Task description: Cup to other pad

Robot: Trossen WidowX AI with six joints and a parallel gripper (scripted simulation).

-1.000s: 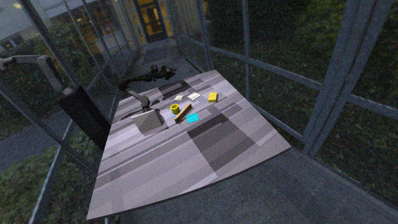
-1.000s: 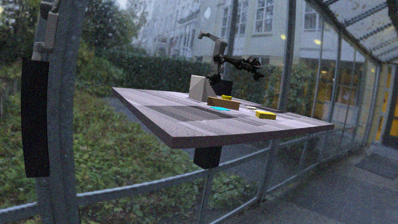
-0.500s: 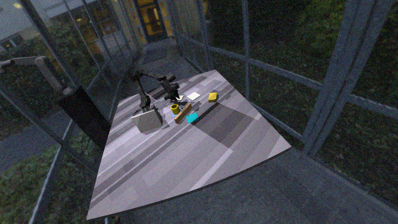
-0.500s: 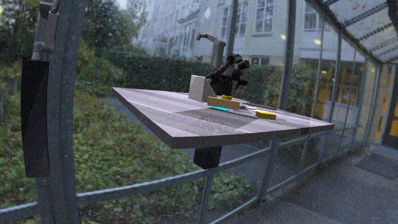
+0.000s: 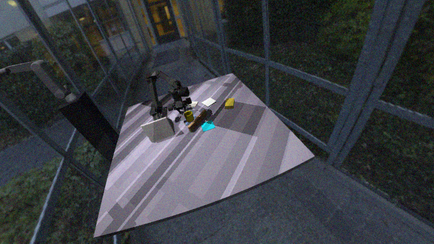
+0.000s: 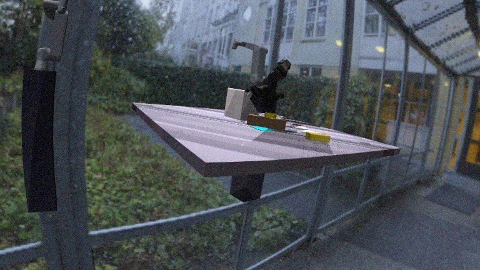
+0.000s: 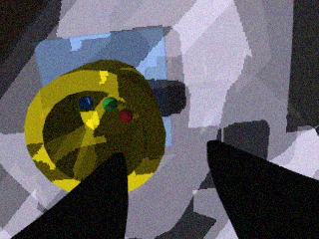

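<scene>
The yellow cup [image 5: 189, 116] [image 6: 270, 115] [image 7: 95, 144] stands upright on a light blue pad [image 7: 65, 60]. Blue [image 7: 86, 104], green [image 7: 110, 104] and red [image 7: 126, 117] marbles lie inside it. The other pad [image 5: 208, 126] [image 6: 260, 129] is cyan and lies flat beyond the brown bar. My gripper [image 7: 166, 157] is partly open, with nothing between its fingertips. It is above and beside the cup; in the wrist view its left fingertip overlaps the cup's near rim and the right one is off to the side. Whether it touches the cup cannot be told.
A brown bar [image 5: 196, 121] [image 6: 265, 122] stands between the cup and the cyan pad. A pale wedge-shaped block [image 5: 158, 129] [image 6: 235, 104] stands beside the arm. A yellow block [image 5: 229, 103] [image 6: 317, 136] and a flat white piece [image 5: 208, 101] lie on the far side of the cup.
</scene>
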